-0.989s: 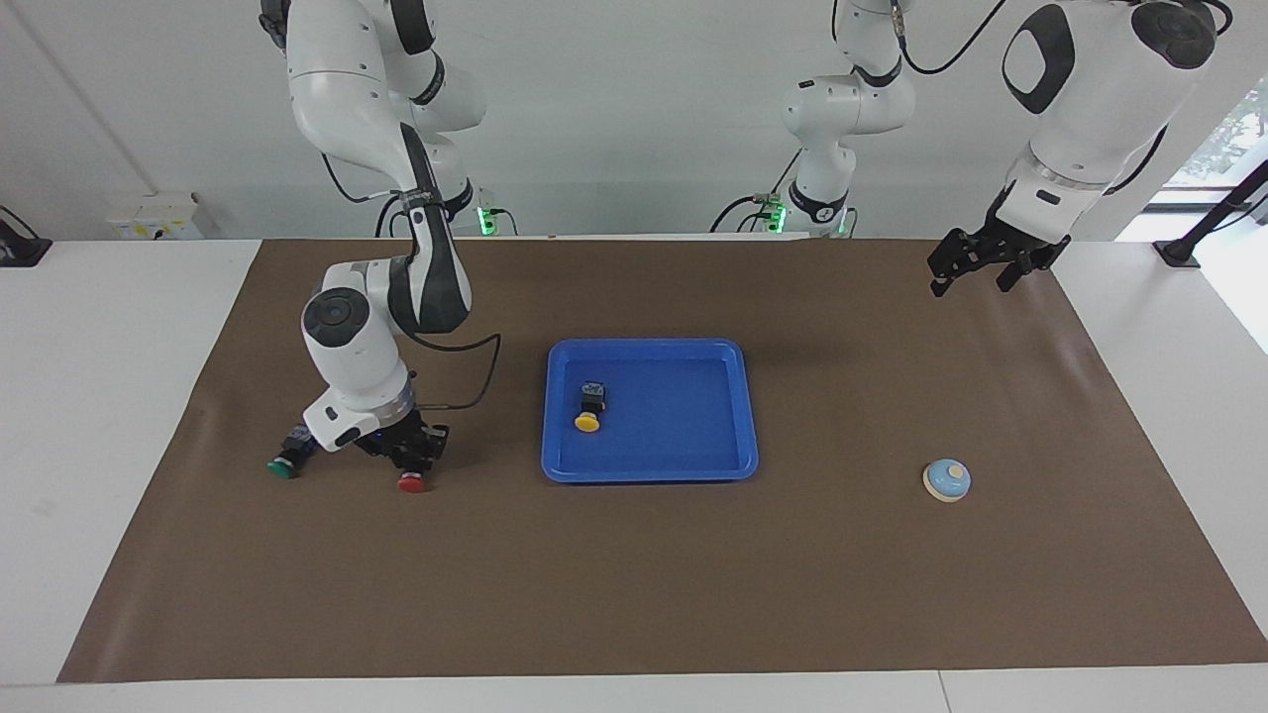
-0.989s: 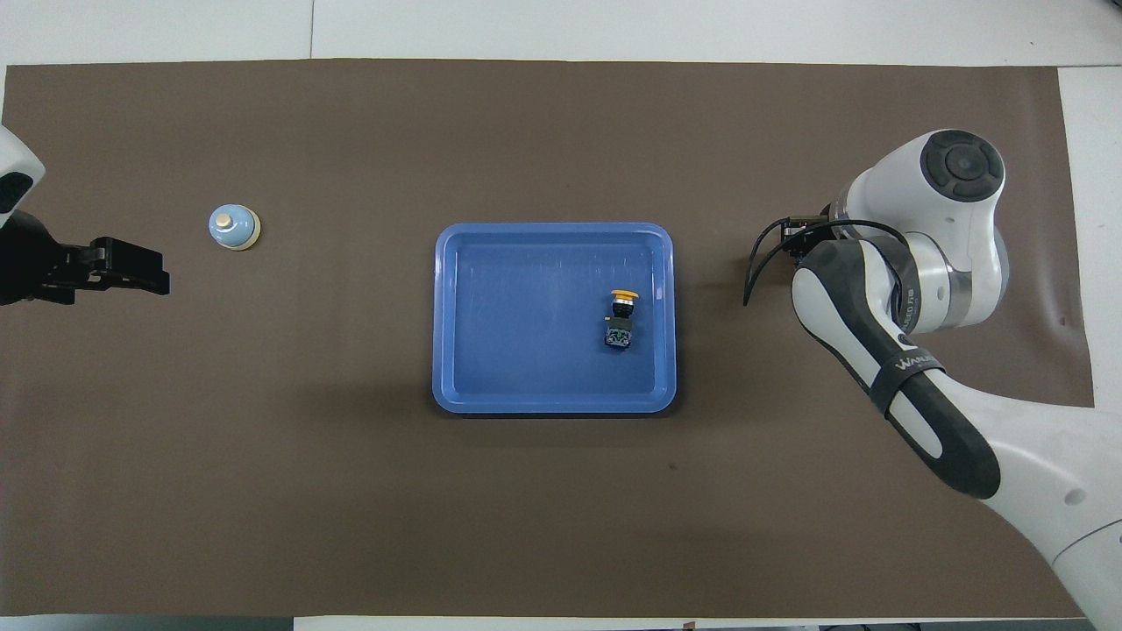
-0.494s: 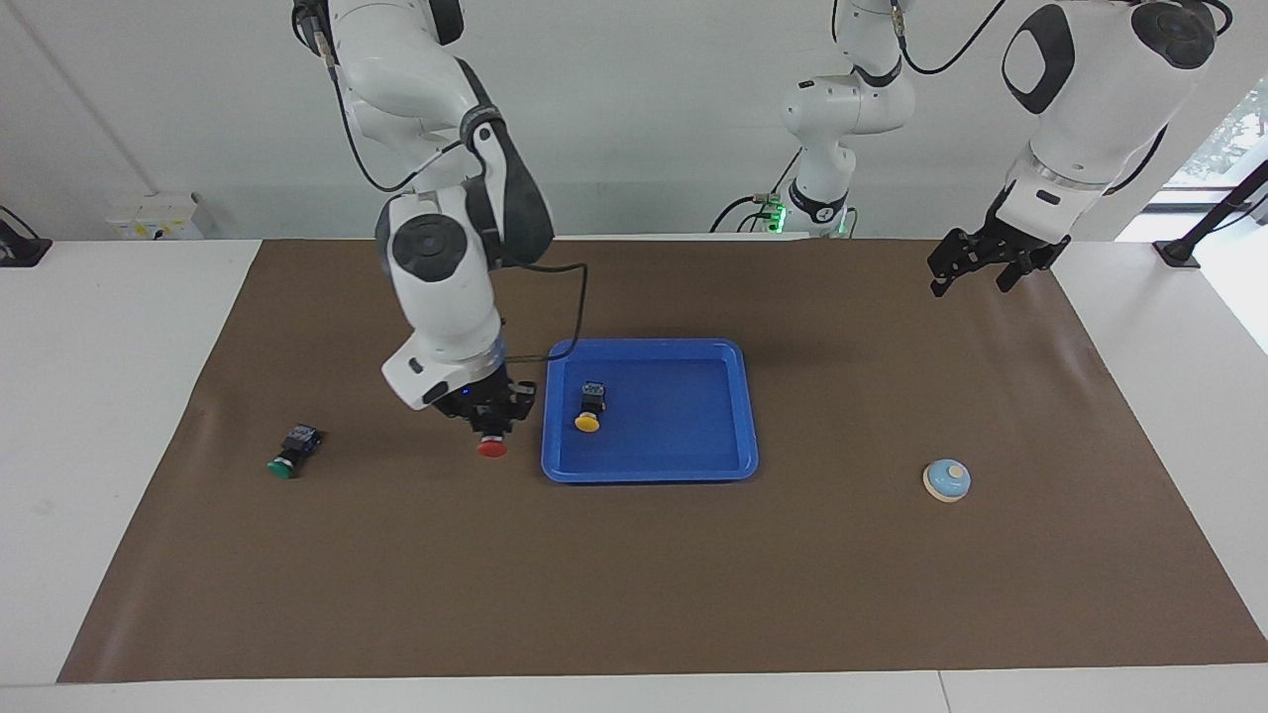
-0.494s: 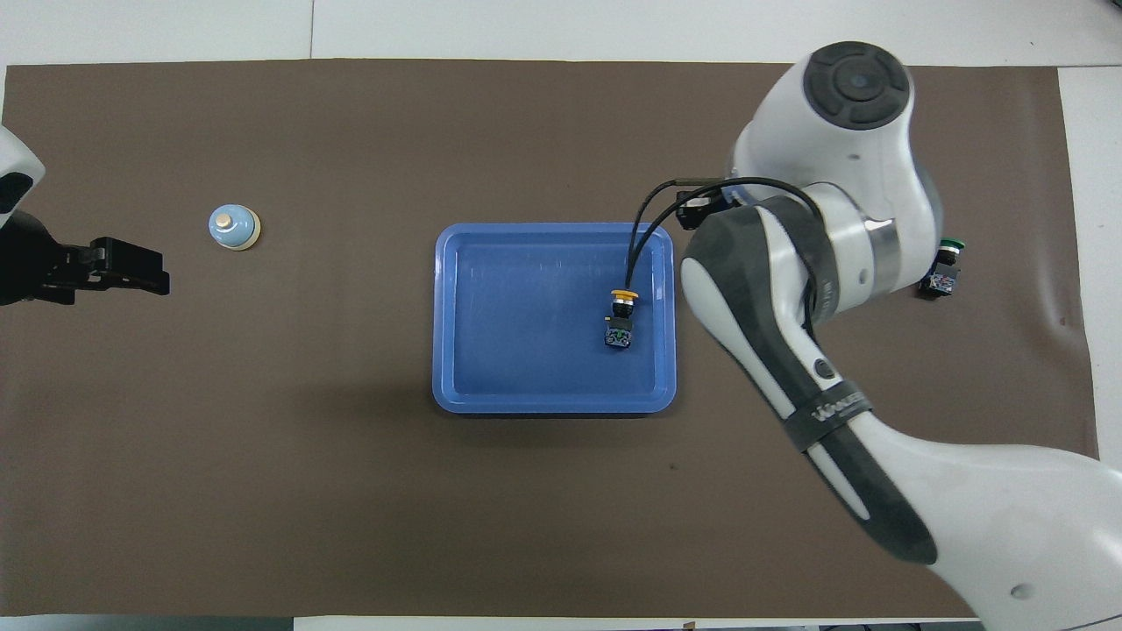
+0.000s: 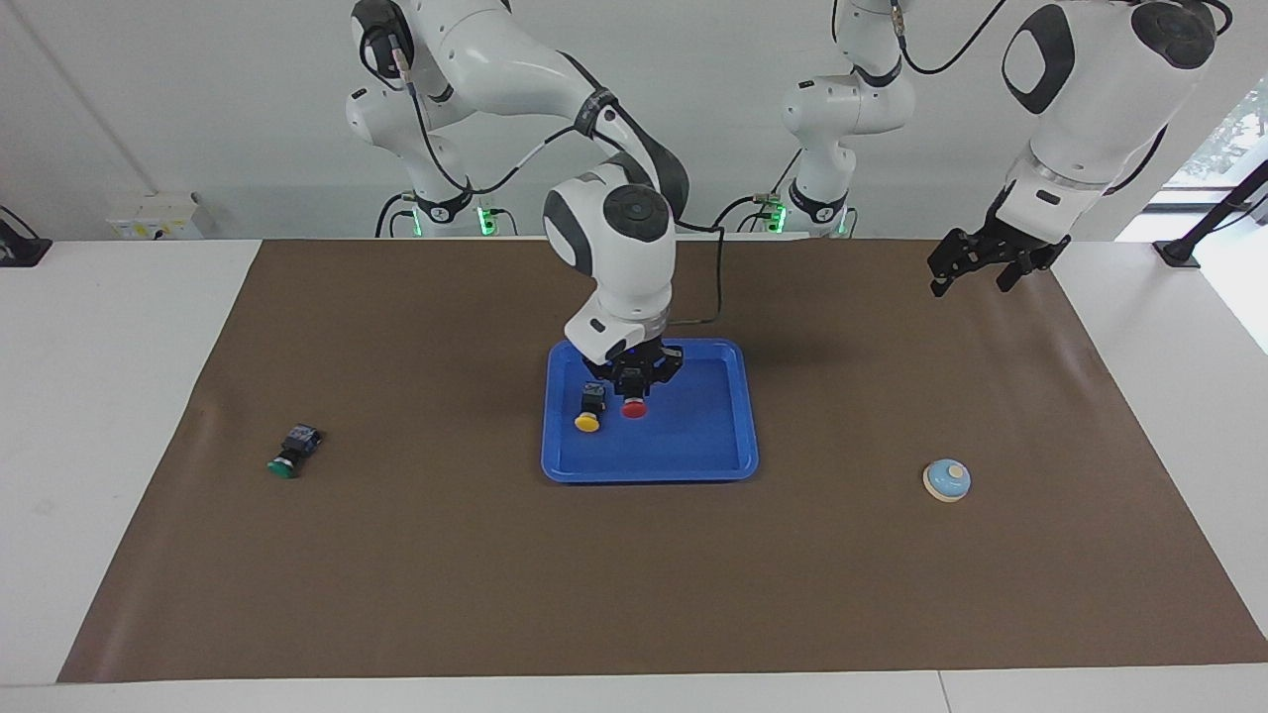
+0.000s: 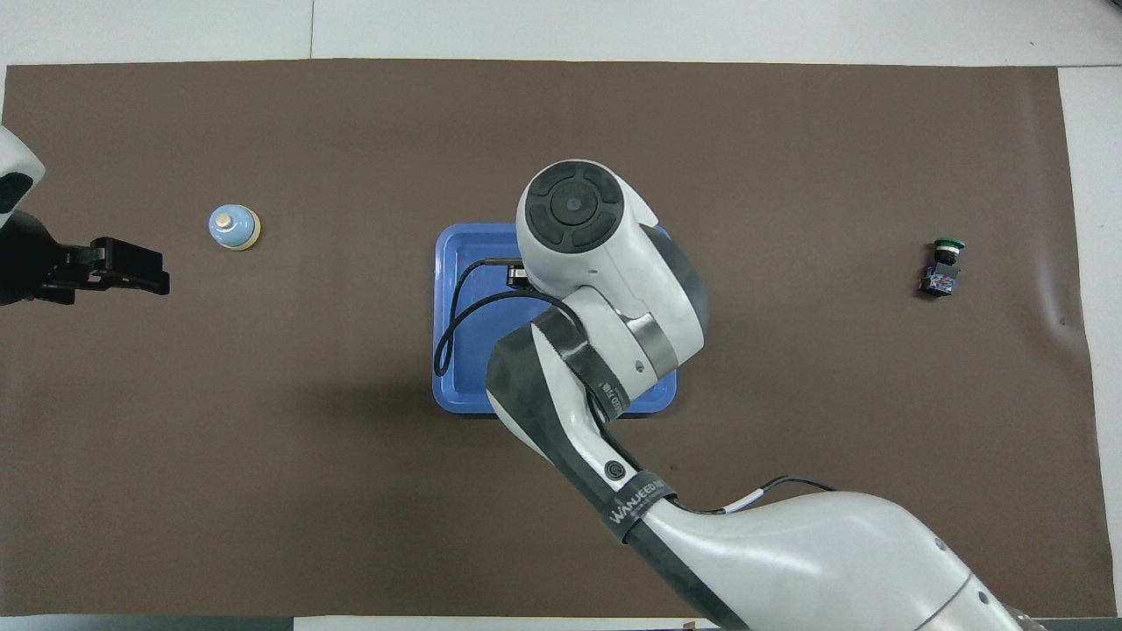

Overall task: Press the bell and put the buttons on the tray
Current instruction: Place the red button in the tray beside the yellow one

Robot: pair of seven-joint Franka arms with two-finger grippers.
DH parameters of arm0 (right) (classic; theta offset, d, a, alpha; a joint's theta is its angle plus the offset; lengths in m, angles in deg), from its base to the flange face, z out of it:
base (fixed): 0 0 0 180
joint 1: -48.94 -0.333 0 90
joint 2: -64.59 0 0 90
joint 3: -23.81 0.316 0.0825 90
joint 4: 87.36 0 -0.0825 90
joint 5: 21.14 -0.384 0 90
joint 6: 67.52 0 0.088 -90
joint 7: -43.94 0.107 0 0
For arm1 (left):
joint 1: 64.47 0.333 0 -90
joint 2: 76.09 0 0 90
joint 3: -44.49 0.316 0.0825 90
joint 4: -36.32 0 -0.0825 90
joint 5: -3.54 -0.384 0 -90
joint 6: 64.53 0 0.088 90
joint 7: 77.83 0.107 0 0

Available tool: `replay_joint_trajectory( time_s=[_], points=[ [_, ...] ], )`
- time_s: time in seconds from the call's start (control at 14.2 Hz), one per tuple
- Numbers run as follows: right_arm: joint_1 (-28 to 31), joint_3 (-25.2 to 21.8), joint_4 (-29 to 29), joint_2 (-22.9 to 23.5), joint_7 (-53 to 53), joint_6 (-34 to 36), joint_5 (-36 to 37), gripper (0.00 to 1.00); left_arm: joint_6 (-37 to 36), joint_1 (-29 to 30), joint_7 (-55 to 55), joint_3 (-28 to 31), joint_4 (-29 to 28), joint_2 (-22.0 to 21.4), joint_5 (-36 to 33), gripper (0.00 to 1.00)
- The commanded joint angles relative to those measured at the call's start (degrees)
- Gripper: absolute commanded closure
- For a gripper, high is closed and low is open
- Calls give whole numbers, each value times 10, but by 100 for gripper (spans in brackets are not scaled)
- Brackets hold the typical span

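Your right gripper [image 5: 634,388] pinches the red button [image 5: 634,407] over the tray [image 5: 745,416]. Next, lower it and let go. Left gripper [image 5: 974,260] waits, fingers spread.

A white table [image 5: 119,416] carries a brown mat [image 5: 634,574] that covers most of it. A plain white wall [image 5: 178,109] rises along one table edge, with a bright window [image 5: 1223,139] at one corner.

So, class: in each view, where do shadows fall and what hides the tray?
Facing view: a soft shadow darkens the mat beside the blue tray; the right gripper holds the red button over it. Overhead view: the right arm covers most of the tray.
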Motion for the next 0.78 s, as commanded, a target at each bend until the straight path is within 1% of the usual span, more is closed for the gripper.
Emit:
replay_joint_trajectory(
  time_s=[0.0,0.14,0.21,0.42,0.49,0.57,0.64,0.71],
  points=[
    [6,-2,-30,9,6,-44,-3,100,-3,3,-2,0,0,-5,11,0],
    [6,-2,-89,-7,7,-101,-3,100,-3,3,-2,0,0,-5,11,0],
    [5,-2,-111,-13,10,-119,-4,100,-3,3,-2,0,0,-5,11,0],
    [-3,-2,-120,-17,40,-124,-7,100,-3,3,-2,0,0,-5,11,0],
    [-3,-2,-120,-17,47,-124,-9,95,-3,3,-2,0,0,-5,11,0],
    [-4,-2,-120,-17,54,-123,-9,11,-3,3,-2,0,0,-5,11,0],
    [-6,-2,-116,-17,62,-116,-9,0,-3,3,-2,0,0,-5,11,0],
    [-6,-2,-110,-17,68,-105,-9,0,-3,3,-2,0,0,-5,11,0]
  ],
)
